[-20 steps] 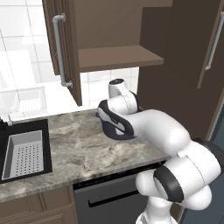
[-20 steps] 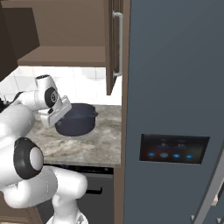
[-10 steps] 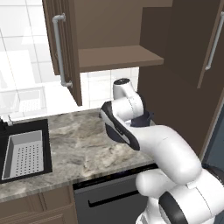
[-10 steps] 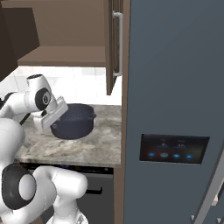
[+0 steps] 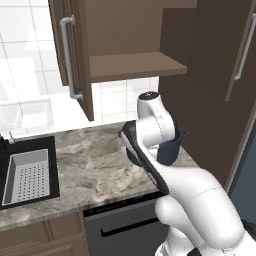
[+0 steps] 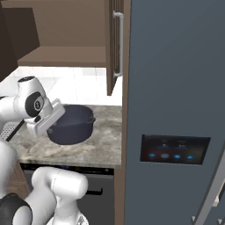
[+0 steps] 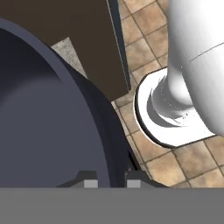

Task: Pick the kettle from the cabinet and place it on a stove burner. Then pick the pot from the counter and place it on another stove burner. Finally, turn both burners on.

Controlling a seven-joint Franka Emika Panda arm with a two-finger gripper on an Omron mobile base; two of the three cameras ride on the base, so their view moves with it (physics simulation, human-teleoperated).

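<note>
I have the gripper point(image 7: 108, 181) clamped on the rim of the pot point(image 6: 70, 124), lifted clear of the counter point(image 5: 95, 165). Judged from this, the pot transfer is underway; placing it on a burner and switching both burners on remain.

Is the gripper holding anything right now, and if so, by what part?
Yes: the gripper is shut on the pot, pinching its rim wall, one finger inside and one outside, above the counter.
</note>
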